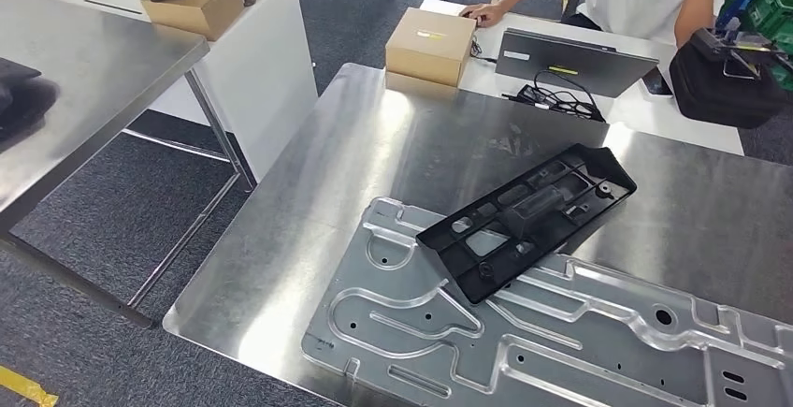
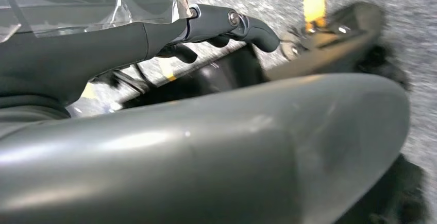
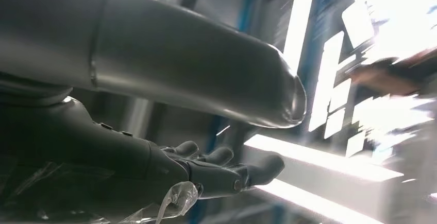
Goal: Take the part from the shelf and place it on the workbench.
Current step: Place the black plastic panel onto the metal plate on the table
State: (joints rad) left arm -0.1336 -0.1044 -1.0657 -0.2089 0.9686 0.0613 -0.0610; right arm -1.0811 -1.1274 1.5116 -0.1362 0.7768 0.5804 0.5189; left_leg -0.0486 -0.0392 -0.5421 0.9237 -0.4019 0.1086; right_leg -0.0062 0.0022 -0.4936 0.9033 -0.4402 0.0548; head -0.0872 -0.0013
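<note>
Grey thick thumb (image 2: 206, 152), dark fingers (image 3: 221, 170) w/ screws — clear plastic wrap

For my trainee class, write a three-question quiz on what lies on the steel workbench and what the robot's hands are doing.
1. True or false: the black plastic part lies partly on the silver stamped metal panel.
2. Multiple choice: what stands at the far edge of the workbench? A) a cardboard box B) a red bucket C) a stack of plates
3. Short answer: does the right hand hold anything?

Key
1. True.
2. A, the cardboard box.
3. No; its fingers are apart with nothing in them.
</note>
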